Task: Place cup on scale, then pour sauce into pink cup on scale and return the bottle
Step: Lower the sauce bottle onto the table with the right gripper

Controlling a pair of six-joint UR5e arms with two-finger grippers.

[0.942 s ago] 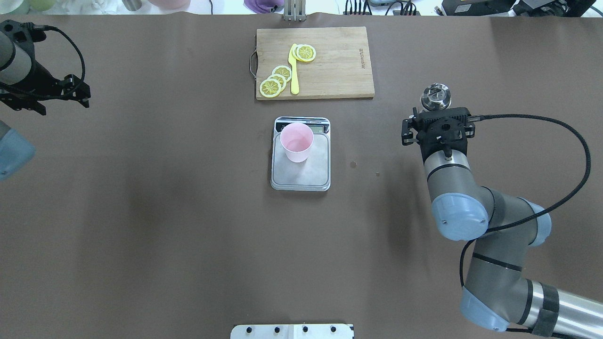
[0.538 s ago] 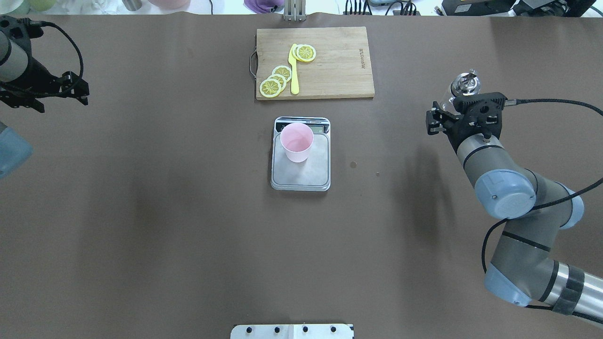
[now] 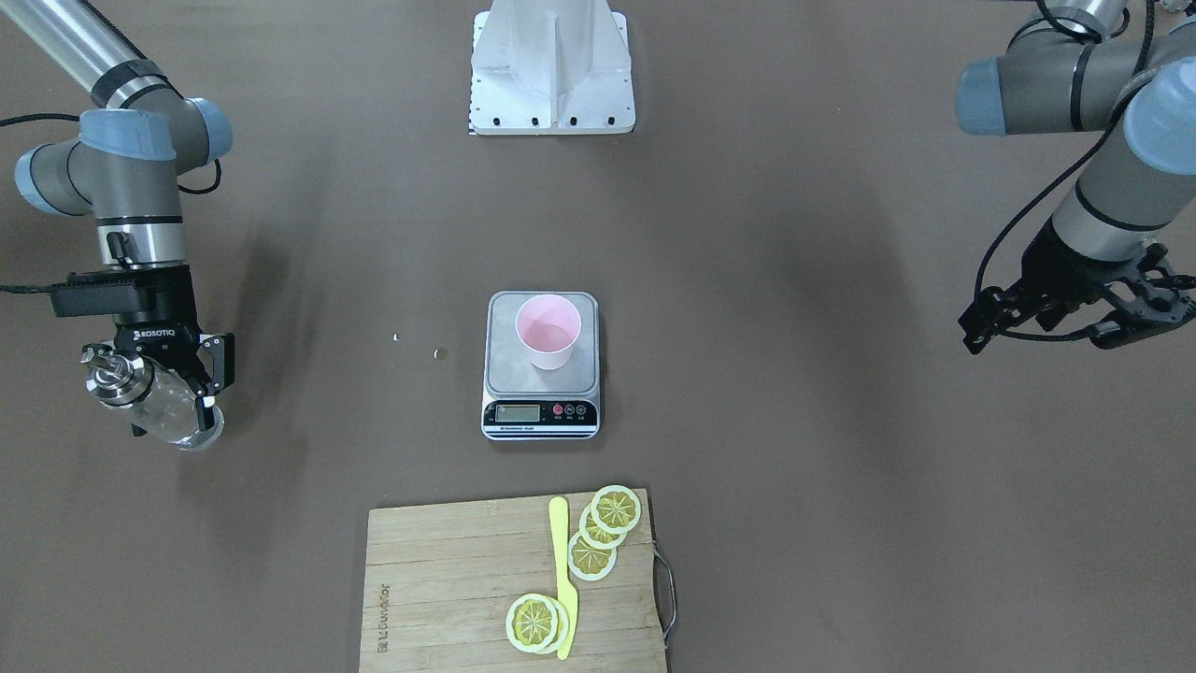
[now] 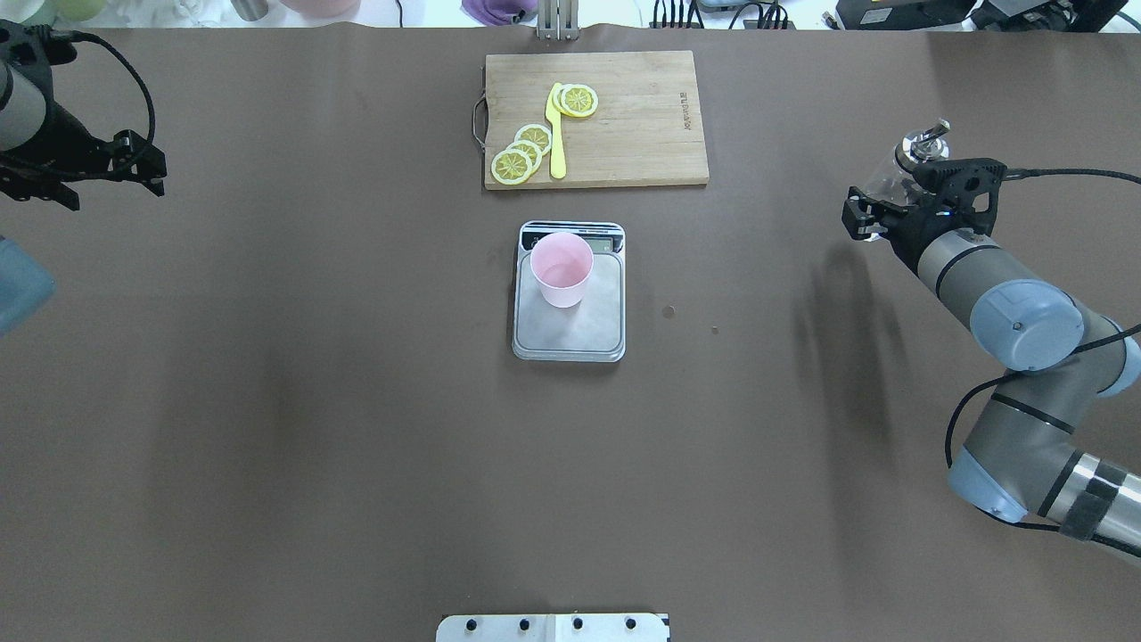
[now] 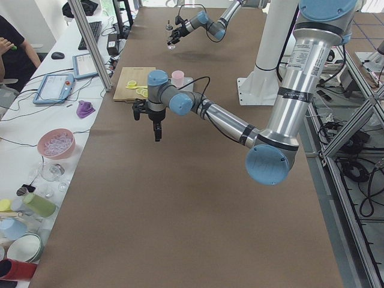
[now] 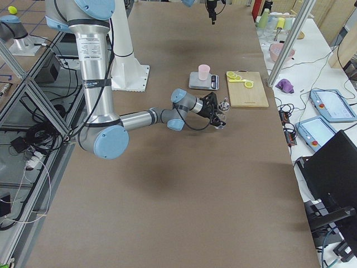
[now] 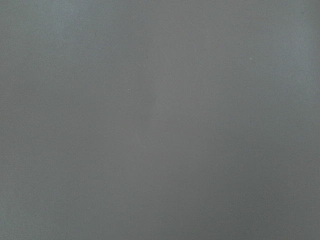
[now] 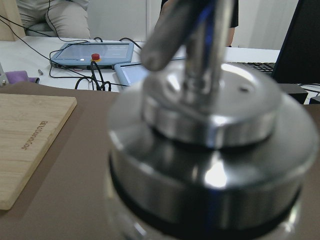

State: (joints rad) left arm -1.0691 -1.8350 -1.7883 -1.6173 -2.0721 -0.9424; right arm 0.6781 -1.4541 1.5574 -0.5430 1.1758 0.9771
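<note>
One broad brown table (image 4: 267, 401) is bearing everything, and two grey-and-blue arms are reaching in over its opposite ends. The right arm (image 4: 1016, 321) is stretching out over the robot's right side of the table, and the left arm (image 3: 1112, 196) is hanging over the far left side. A wooden cutting board (image 4: 624, 134) is lying at the table edge farthest from the robot, and just nearer the robot the scale (image 4: 570, 334) is sitting flat at mid-table with its display strip facing the board. The right gripper (image 3: 182, 397) is clasping the bottle (image 3: 177, 421) around its clear glass body, fingers pressing on either side, and is holding it tilted with the shiny cap and spout pointing up and out to the robot's right (the right wrist camera is seeing little but that cap). It is well apart from the scale. The left gripper (image 3: 1135, 313) is holding nothing, and its fingers are standing wide apart. The cup (image 4: 562, 267) is standing upright on the steel platform, nearer the display end. A yellow knife (image 4: 557, 143) is lying on the board among several lemon slices (image 4: 513, 165), and a couple of small specks (image 4: 669, 311) are dotting the table beside the scale
</note>
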